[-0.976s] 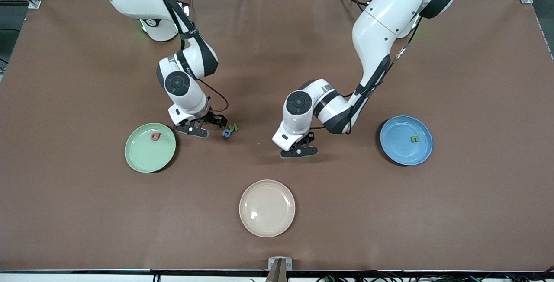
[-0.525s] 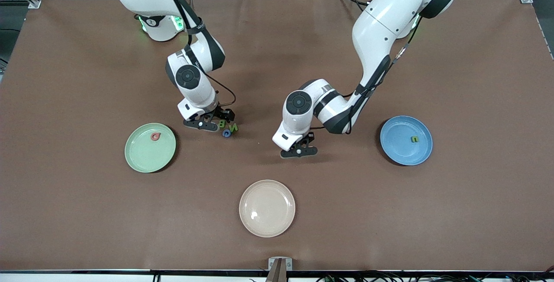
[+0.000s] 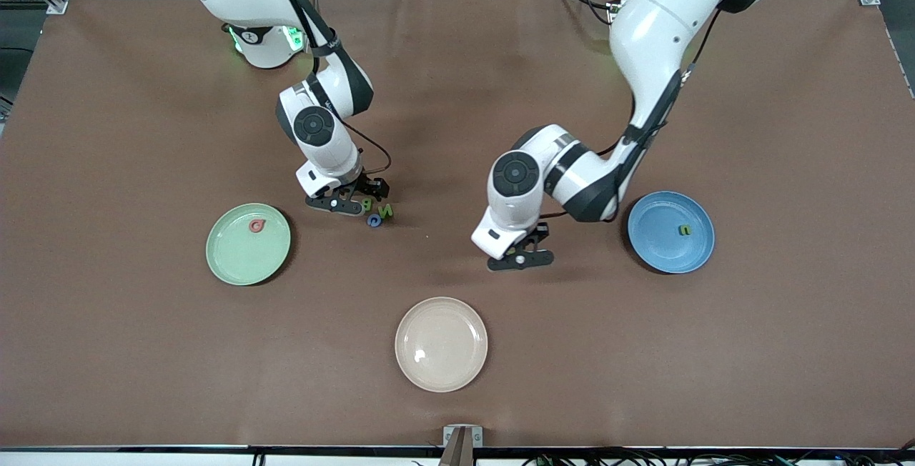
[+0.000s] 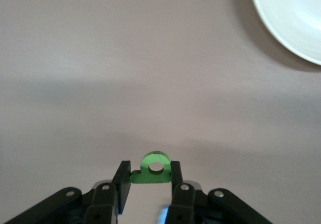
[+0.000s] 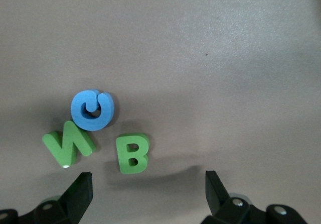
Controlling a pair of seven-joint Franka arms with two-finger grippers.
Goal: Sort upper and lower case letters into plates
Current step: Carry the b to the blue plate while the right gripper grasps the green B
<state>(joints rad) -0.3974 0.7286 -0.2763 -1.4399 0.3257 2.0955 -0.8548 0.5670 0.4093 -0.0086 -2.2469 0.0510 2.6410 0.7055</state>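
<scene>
A brown counter (image 3: 143, 352) is carrying the blue plate (image 3: 654, 241) and green plate (image 3: 236, 255). The left tool (image 4: 146, 179) is clamping a green letter (image 4: 152, 168) near the blue plate, probably for delivery. The right tool (image 5: 148, 194), fingers apart, is hanging over the green B (image 5: 132, 153), likely to grasp it.

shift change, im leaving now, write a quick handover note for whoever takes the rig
Left gripper: shut on a small green letter, over bare table between the cream plate and the blue plate.
Right gripper: open, low over the loose letters: green B, green N, blue letter.
Done: a red letter is in the green plate, a green letter in the blue plate.
Left: place the held letter, then sort the loose ones.
</scene>
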